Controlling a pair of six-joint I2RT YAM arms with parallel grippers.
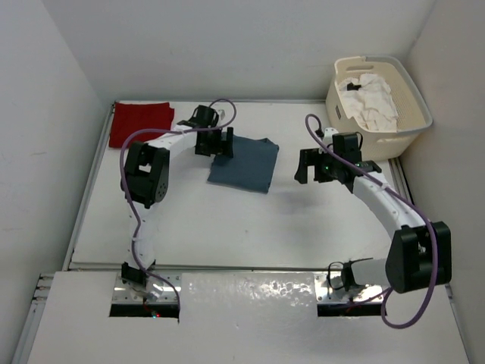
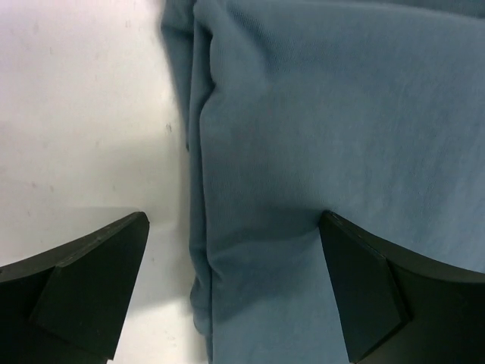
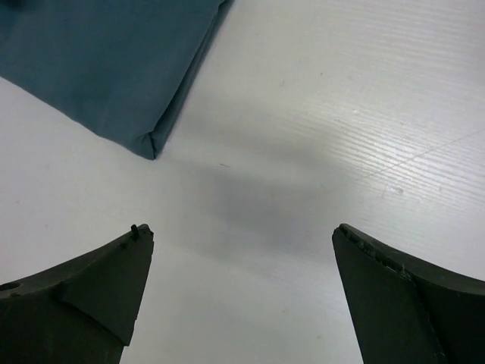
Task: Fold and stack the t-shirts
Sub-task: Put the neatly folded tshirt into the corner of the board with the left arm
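Straddling the edge of the blue shirt (image 2: 326,136), the open, empty left claw (image 2: 233,227) should pinch all layers; the right claw (image 3: 242,236) is open and empty too.

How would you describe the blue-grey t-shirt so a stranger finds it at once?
Start at the white table. Near its middle lies the blue-grey t-shirt, folded. The red t-shirt is in the far left corner, the white one in the basket.

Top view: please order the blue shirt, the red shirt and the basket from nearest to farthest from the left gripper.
From the left gripper:
1. Blue shirt, right under it, in the middle.
2. Red shirt, at the far left corner.
3. Basket, at the far right corner.
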